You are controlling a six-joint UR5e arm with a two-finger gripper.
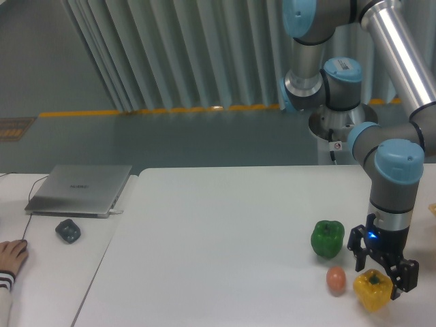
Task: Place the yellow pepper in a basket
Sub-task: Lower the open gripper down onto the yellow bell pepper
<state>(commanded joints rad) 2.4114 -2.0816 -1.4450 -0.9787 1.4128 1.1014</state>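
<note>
On a white surface (225, 231) before grey vertical blinds (177, 54), the released pincer (383, 267) hovers above the yellow pepper (372, 291); a closed laptop (80, 189) lies at nine o'clock.

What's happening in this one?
A single robot arm has its claw open, well above the yellow pepper near the table's right front corner. It has not closed on it. A green pepper and a small orange-brown egg-shaped thing sit just left.
</note>
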